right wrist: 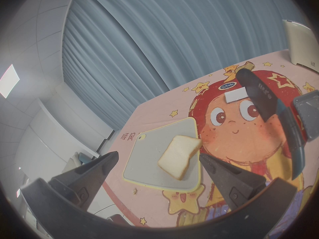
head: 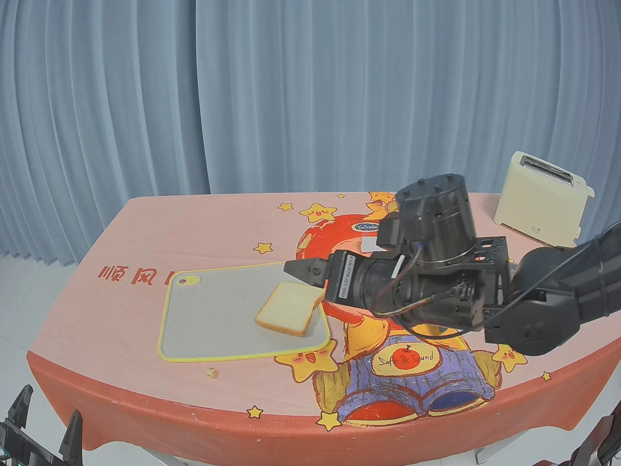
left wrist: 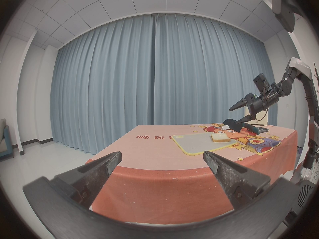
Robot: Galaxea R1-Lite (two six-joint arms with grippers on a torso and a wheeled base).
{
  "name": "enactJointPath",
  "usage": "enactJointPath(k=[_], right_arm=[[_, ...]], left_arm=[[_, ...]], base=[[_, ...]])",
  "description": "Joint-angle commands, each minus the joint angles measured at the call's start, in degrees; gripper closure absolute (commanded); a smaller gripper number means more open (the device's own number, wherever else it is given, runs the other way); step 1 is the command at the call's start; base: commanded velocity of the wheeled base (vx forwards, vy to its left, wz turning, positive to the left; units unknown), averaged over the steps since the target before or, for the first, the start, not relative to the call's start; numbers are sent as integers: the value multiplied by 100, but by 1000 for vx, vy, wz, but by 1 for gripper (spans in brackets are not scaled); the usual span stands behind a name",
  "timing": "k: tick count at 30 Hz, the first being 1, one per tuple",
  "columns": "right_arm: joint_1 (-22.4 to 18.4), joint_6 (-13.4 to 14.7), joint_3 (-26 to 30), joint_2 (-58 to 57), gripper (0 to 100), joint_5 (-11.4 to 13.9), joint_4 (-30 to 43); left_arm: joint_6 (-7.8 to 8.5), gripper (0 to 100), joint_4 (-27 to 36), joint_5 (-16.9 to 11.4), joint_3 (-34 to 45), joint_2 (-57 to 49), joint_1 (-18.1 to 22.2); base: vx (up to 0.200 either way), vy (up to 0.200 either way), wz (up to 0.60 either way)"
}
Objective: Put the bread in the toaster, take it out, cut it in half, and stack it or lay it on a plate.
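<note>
**A:** What's farthest left?

**B:** The left gripper [left wrist: 162, 155]. It sits low, off the near-left corner of the table [head: 129, 241], with its fingers spread wide and nothing between them.

**A:** And on the table itself?

**B:** A grey board [head: 207, 312] with a yellow rim lies flat on the left half. Just in front of it there's a crumb [head: 211, 373] on the cloth (too small to say more).

**A:** Where's the bread?

**B:** The bread [head: 289, 309] is one whole slice. It lies on the right end of the board, with one corner poking past the right rim.

**A:** Is anything gripping it?

**B:** No. The right gripper [right wrist: 159, 156] hangs in the air over the board's right edge, pointing left, with its jaws parted and empty. The left wrist view shows it raised clear of the table.

**A:** Further right?

**B:** A knife [right wrist: 265, 98] with a dark blade and bluish handle lies on the cartoon face printed on the cloth, to the right of the board. The cream toaster [head: 542, 199] stands upright at the far right corner, well apart from the bread.
</note>
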Motion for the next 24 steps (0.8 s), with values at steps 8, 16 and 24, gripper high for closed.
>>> enactJointPath(k=[8, 16, 24], right_arm=[[-279, -353, 1195, -1575, 0, 77, -49], [-842, -819, 1793, -2692, 0, 455, -49], [-1105, -1205, 2206, -3052, 0, 806, -58]], left_arm=[[-12, 0, 4, 2, 101, 7, 0], [-12, 0, 4, 2, 101, 7, 0], [-12, 0, 4, 2, 101, 7, 0]], base=[[0, 0, 0], [0, 0, 0], [0, 0, 0]])
